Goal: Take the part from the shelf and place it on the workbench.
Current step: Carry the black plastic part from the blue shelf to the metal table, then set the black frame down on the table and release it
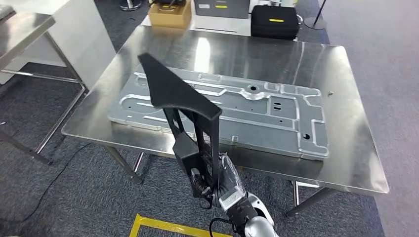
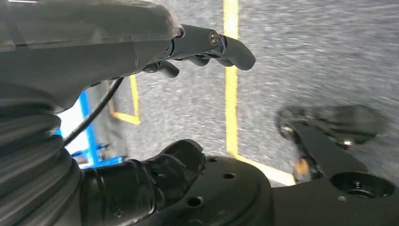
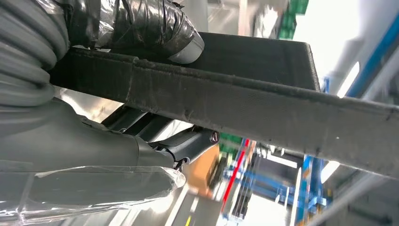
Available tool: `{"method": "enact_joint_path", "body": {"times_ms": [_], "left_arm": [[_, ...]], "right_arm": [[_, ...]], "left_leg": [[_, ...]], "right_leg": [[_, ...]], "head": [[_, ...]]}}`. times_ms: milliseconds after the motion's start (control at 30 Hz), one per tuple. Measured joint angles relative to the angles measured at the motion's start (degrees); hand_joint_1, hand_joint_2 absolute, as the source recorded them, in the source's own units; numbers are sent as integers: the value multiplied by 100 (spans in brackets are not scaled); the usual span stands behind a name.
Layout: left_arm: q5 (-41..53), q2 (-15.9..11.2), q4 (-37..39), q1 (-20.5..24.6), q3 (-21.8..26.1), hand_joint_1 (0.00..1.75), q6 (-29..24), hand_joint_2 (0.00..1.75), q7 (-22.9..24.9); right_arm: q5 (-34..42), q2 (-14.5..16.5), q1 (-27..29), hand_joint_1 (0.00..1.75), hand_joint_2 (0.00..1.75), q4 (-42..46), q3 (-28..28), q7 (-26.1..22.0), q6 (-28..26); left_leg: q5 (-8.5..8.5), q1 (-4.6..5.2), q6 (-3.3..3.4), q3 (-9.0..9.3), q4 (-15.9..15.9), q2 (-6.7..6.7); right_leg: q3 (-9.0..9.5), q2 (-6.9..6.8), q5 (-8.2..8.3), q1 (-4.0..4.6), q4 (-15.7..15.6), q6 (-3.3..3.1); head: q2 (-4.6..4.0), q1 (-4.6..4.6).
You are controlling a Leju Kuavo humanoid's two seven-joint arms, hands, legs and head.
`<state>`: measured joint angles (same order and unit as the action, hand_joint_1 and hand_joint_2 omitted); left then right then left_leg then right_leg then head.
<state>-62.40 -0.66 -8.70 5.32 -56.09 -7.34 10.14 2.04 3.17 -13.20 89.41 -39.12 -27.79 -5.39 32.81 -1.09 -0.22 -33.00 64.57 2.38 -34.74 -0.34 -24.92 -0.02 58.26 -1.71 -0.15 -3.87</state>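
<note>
The right hand [image 1: 210,180] comes up from below the near edge of the bench [image 1: 346,148], its fingers wrapped around the lower stem of a black part [image 1: 173,94]. In the right wrist view the thumb [image 3: 155,28], covered in dark wrinkled wrap, presses on one side of the part's long black bar [image 3: 263,99], and darker fingers [image 3: 188,143] curl in from the other side, so the hand is clamped on it. The part stands upright in the grip, its open framed stem rising to a broad, flat, wedge-shaped top that tilts up and away to the left, held in the air over the near half of the bench and not resting on it.

Under it, a large pale metal plate [image 1: 276,123] with stamped ribs and holes lies flat on the shiny steel bench. Beyond the far edge sit a brown cardboard box [image 1: 169,14] and a black case [image 1: 274,22] with a yellow label. A yellow line [image 1: 163,226] is taped on the grey carpet near the robot.

The left hand [image 2: 197,47] hangs above the carpet with its fingers slightly curled and apart, holding nothing.
</note>
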Motion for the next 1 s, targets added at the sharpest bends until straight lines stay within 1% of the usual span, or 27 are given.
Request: {"method": "enact_joint_path", "body": {"times_ms": [33, 67, 100, 133, 167, 200, 233, 267, 300, 367, 400, 433, 467, 533, 567, 600, 633, 667, 700, 733, 767, 800, 833, 867, 933, 967, 1000], "left_arm": [[0, 0, 0, -6, -6, 0, 4, 175, 0], [0, 1, 0, -10, -11, 0, 8, 175, 0], [0, 1, 0, -11, -16, 0, 13, 175, 0], [-1, 0, 0, -13, -21, 0, 16, 175, 0], [-2, -1, 0, -13, -26, 0, 19, 175, 0], [-4, -2, 0, -12, -31, 0, 21, 175, 0], [-9, -2, 0, -11, -38, 0, 26, 175, 0], [-16, -2, 0, -5, -47, 0, 32, 175, -1], [-22, -2, 0, 1, -57, 0, 38, 175, -3], [-32, -1, 0, 14, -76, 0, 52, 175, -11], [-32, 1, 0, 17, -84, 0, 61, 175, -15], [-26, 3, 0, 17, -92, 0, 68, 175, -18], [-14, 4, 0, 18, -99, 0, 76, 175, -20], [11, 3, 0, 18, -117, 0, 88, 175, -21], [20, 2, 0, 18, -129, 0, 96, 175, -22], [26, 1, 0, 19, -150, 0, 108, 175, -22], [36, 1, 0, 20, -177, 0, 126, 175, -22], [48, 0, 0, 24, -206, 0, 147, 175, -22], [60, 1, 0, 29, -234, 0, 167, 175, -22], [70, 2, 0, 35, -258, 0, 182, 175, -22], [78, 4, 0, 42, -280, 0, 190, 175, -22], [87, 6, 0, 50, -303, 0, 197, 175, -21], [100, 8, 0, 57, -332, 0, 205, 175, -21], [115, 8, 0, 64, -364, 0, 214, 175, -19], [147, 11, 0, 78, -427, 0, 234, 175, -9], [161, 12, 0, 85, -460, 0, 243, 175, -2], [177, 13, 0, 93, -489, 0, 250, 175, 8]], "right_arm": [[16, 11, -20, 175, 175, -9, 1, 14, 2], [29, 20, -33, 175, 175, -23, 2, 27, 3], [40, 23, -41, 175, 175, -41, 3, 42, 2], [47, 25, -46, 175, 175, -62, 6, 56, -4], [50, 27, -51, 175, 175, -80, 8, 72, -16], [53, 30, -58, 175, 175, -97, 12, 90, -36], [63, 35, -78, 175, 175, -113, 20, 118, -68], [83, 45, -111, 175, 175, -133, 35, 159, -105], [105, 55, -157, 175, 175, -156, 56, 202, -141], [145, 72, -275, 175, 175, -207, 108, 284, -208], [151, 79, -358, 175, 175, -233, 136, 327, -243], [154, 85, -460, 175, 175, -260, 170, 376, -288], [155, 93, -582, 175, 175, -289, 209, 430, -339], [158, 111, -863, 175, 175, -350, 289, 535, -432], [159, 120, -1031, 175, 175, -385, 319, 584, -466], [144, 133, -1227, 175, 175, -439, 354, 656, -508], [110, 151, -1448, 175, 175, -501, 397, 746, -564], [54, 174, -1683, 175, 175, -570, 449, 842, -640], [-23, 204, -1929, 175, 175, -649, 512, 944, -736], [-108, 233, -2173, 175, 175, -726, 572, 1027, -826], [-197, 263, -2415, 175, 175, -809, 621, 1096, -910], [-311, 296, -2649, 175, 175, -889, 659, 1166, -991], [-466, 332, -2863, 175, 175, -978, 682, 1239, -1082], [-674, 368, -3060, 175, 175, -1073, 693, 1325, -1191], [-1193, 439, -3391, 175, 175, -1260, 697, 1503, -1450], [-1453, 474, -3535, 175, 175, -1346, 697, 1584, -1583], [-1694, 516, -3668, 175, 175, -1427, 697, 1655, -1706]], "left_leg": [[175, 0, -4, -192, 371, -110], [298, -1, -12, -378, 714, -166], [319, -1, -21, -506, 919, -187], [223, -4, -29, -547, 930, -193], [25, -7, -34, -488, 728, -196], [-221, -13, -35, -362, 380, -205], [-393, -11, -34, -234, 33, -231], [-499, -10, -18, -138, -226, -259], [-534, -6, 0, -89, -371, -283], [-523, 2, 58, -81, -413, -296], [-537, -2, 91, -75, -433, -286], [-551, -7, 127, -64, -454, -274], [-566, -15, 161, -53, -475, -257], [-572, -13, 204, -42, -492, -221], [-569, -11, 214, -44, -490, -201], [-565, -10, 218, -44, -488, -181], [-562, -9, 219, -42, -485, -164], [-558, -9, 218, -36, -483, -150], [-552, -10, 213, -23, -483, -143], [-543, -10, 203, -8, -484, -140], [-534, 0, 186, 0, -485, -140], [-528, 8, 162, -2, -485, -140], [-527, 15, 132, -12, -490, -138], [-532, 22, 96, -21, -502, -131], [-523, 14, 22, -16, -518, -118], [-476, 9, -7, -33, -460, -128], [-377, 5, -27, -103, -295, -147]], "right_leg": [[2, 61, -3, -3, -2, -19], [2, 130, -10, 0, 5, -31], [3, 193, -19, 2, 16, -37], [6, 259, -32, 0, 35, -36], [10, 315, -51, -5, 61, -26], [15, 356, -78, -12, 96, -9], [6, 394, -110, -7, 144, 21], [-13, 419, -136, -1, 187, 53], [-33, 433, -151, 3, 217, 83], [-56, 448, -151, 5, 227, 135], [-58, 416, -157, 1, 231, 162], [-79, 345, -192, 4, 278, 191], [-142, 259, -274, 3, 413, 221], [-423, 112, -545, -16, 978, 273], [-611, 95, -679, -31, 1329, 289], [-778, 89, -763, -44, 1625, 300], [-879, 83, -753, -53, 1772, 305], [-887, 76, -648, -60, 1739, 302], [-792, 67, -454, -65, 1507, 291], [-624, 52, -218, -67, 1132, 269], [-451, 34, -58, -51, 766, 244], [-311, 20, 27, -33, 460, 215], [-239, 11, 41, -13, 287, 191], [-222, 16, 5, 6, 233, 173], [-200, 36, 13, -5, 168, 125], [-174, 42, 22, -17, 134, 96], [-145, 45, 30, -27, 100, 60]], "head": [[0, 3], [0, 5], [0, 5], [0, 6], [0, 7], [0, 7], [0, 7], [0, 5], [0, 4], [0, 3], [0, 3], [0, 0], [0, -2], [0, -5], [0, -5], [0, -5], [0, -5], [0, -6], [0, -5], [0, -5], [0, -5], [0, -4], [0, -2], [0, 1], [0, 4], [0, 4], [0, 5]]}}
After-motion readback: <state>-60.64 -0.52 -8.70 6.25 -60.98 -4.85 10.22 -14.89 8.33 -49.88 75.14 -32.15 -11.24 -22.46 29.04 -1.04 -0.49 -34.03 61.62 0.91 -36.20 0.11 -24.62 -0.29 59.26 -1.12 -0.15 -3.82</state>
